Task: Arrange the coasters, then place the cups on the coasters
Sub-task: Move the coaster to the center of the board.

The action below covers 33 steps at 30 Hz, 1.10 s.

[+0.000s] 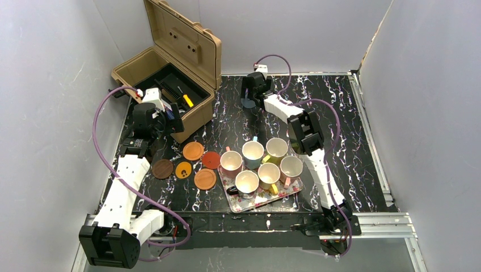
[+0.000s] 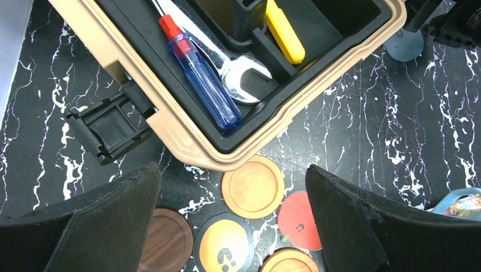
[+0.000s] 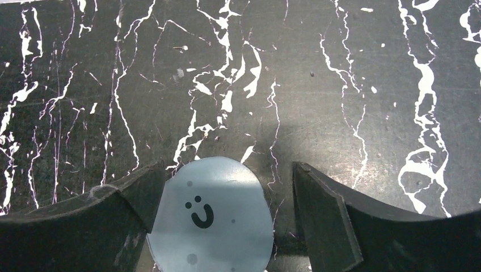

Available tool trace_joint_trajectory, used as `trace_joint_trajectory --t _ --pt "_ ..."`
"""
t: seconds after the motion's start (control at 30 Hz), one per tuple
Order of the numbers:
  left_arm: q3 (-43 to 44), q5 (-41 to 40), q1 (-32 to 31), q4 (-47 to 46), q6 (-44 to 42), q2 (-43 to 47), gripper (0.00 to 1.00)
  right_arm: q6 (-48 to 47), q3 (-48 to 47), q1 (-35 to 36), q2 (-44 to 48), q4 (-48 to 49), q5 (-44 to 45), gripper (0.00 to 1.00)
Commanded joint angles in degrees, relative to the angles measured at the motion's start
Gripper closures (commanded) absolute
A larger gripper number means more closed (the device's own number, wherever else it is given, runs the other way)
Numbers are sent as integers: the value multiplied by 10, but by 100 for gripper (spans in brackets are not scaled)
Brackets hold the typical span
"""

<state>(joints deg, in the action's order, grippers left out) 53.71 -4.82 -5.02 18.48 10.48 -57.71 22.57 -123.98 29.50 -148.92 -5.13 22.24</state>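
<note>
black smiley face (image 3: 199, 213) on blue-grey coaster (image 3: 230, 246) within right gripper (image 3: 226, 177)

Both the left gripper (image 2: 231, 180) and right gripper (image 3: 224, 177) gape wide.

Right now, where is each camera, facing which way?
Top external: above and behind, facing down at the table; left arm and right arm show.
Left wrist: on its arm, facing down at the toolbox; open left hand shows.
Right wrist: on its arm, facing down at the blue-grey coaster; open right hand shows.
Shared: all three show that coaster.
</note>
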Motion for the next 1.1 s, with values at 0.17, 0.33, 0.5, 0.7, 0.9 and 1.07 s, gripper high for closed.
trace_joint_trajectory --t 0.17,0.33,0.5,0.7,0.9,1.07 --pt "11 9 -1 8 1 6 2 -47 65 -4 40 -81 -90 1" --pt "8 14 -1 3 3 12 2 -86 123 1 113 -80 -98 1" --pt "5 16 -1 0 5 17 2 -116 205 19 174 -74 -96 1" --pt "5 17 -1 -1 6 16 2 -132 264 53 202 -69 -72 2" --pt "5 15 -1 0 6 19 2 -107 235 64 166 -92 -19 11" --pt "7 12 -1 2 5 20 2 -82 198 63 132 -109 13 21"
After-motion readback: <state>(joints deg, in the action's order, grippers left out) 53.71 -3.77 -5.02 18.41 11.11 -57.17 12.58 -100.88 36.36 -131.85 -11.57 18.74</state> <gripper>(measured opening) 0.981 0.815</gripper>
